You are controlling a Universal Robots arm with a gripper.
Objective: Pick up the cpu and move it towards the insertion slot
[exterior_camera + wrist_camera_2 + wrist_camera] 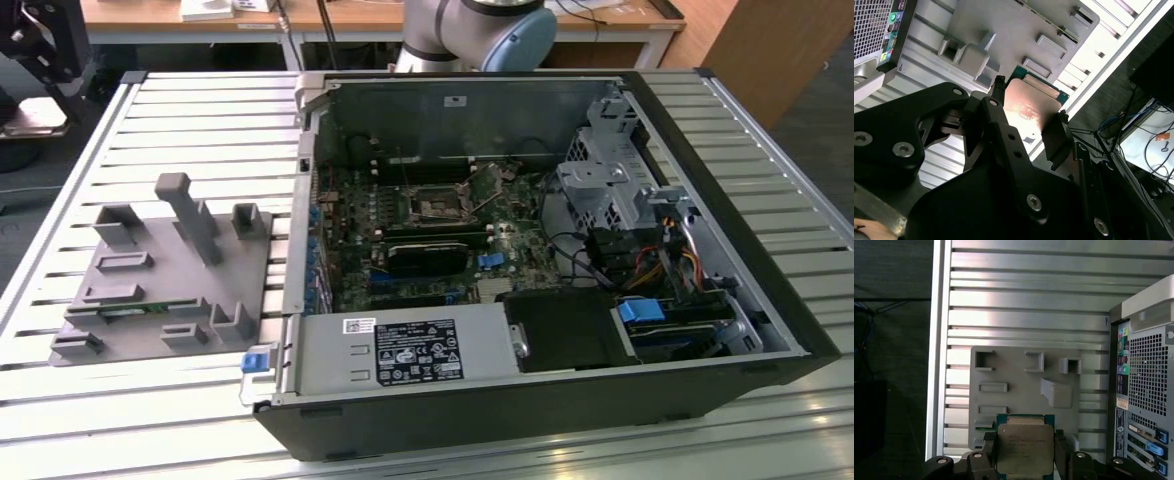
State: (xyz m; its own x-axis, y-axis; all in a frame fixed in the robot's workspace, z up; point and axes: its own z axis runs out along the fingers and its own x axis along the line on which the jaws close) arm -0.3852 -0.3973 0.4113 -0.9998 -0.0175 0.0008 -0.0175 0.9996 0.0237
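The slatted metal tabletop (200,120) is carrying everything. The open computer case (747,200) is lying on it on its side, its interior facing upward; the grey plastic fixture (160,290) is resting just beside the case, on the exterior view's left of it.

In both wrist views the claw (1025,452) is pinching the cpu (1025,442) by two opposite edges, a black finger (996,95) pressing on each side; the chip's silvery top is facing the first wrist camera. The chip is hanging outside the case, over the fixture, and seemingly raised clear of its recesses. The insertion slot (438,205) is sitting inside the case, near the middle of the motherboard and well apart from the chip.

The pick is looking done, so the carry is the work in hand. Doing it well is a matter of keeping the chip flat and the pinch even, so that nothing is twisting between the fingers, and of travelling high enough to be clearing the case's side wall (304,200) nearest the fixture.

Inside the case the room is tightening: the black card (427,255) is lying just beside the slot; the drive cage (601,190) is rising towards the case's far side, on the exterior view's right; directly above the slot the case is looking open.
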